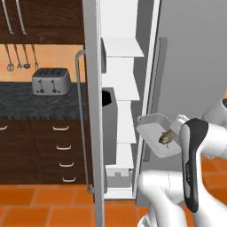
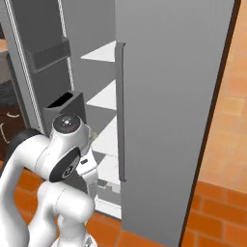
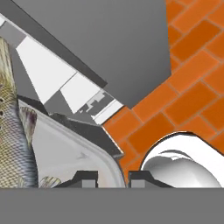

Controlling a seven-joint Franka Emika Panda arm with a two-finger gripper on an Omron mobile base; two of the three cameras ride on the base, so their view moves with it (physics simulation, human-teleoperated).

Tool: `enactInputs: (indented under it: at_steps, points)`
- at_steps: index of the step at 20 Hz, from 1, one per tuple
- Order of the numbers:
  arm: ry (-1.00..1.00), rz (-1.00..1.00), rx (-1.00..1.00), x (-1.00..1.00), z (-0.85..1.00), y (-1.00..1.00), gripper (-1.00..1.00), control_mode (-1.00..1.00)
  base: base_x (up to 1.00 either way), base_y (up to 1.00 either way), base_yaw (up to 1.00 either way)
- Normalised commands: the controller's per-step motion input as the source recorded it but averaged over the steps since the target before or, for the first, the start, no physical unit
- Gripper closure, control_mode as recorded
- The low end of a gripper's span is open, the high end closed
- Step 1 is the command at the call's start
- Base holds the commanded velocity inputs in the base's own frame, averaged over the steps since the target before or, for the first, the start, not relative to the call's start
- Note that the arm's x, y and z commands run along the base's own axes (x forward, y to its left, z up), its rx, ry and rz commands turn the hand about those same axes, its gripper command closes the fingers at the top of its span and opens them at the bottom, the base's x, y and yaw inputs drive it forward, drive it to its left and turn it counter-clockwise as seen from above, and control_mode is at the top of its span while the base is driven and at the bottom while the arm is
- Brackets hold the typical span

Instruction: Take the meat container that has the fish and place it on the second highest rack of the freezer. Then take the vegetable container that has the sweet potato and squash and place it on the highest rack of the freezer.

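— So, on my left?
— Open grey freezer door (image 1: 91,111), white stacked shelves (image 1: 122,88) behind.
— And the claw (image 3: 113,177)?
— Clamped on the shallow white tray (image 1: 156,133) holding the grey-brown fish (image 1: 166,137), lifted before those shelves.

Kitchen: toaster (image 1: 51,81) on dark counter (image 1: 26,103), hanging utensils (image 1: 18,56), drawers (image 1: 62,150), open freezer (image 1: 119,111).

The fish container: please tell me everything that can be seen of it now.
The fish container is a shallow white tray with rounded corners and a raised rim, plastic-looking. It is tilted in the air before the open freezer, below its upper shelves. A speckled grey-brown fish lies in it. The pincer is shut on the rim, one fingertip on each side.
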Motion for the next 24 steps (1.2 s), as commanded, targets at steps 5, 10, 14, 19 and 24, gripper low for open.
enactInputs:
  at_steps: [5,10,14,19,24]
  points:
    - [0.0,0.0,0.0,0.0,0.0,0.0,1.0,1.0,0.67,0.04,0.08]
    - [0.0,0.0,0.0,0.0,0.0,0.0,1.0,1.0,0.44,0.23,0.07]
    - [0.0,0.0,0.0,0.0,0.0,0.0,1.0,1.0,0.16,0.08,0.0]
    - [0.0,0.0,0.0,0.0,0.0,0.0,1.0,1.0,0.54,0.17,0.0]
    - [0.0,0.0,0.0,0.0,0.0,0.0,1.0,1.0,0.31,0.28,0.0]
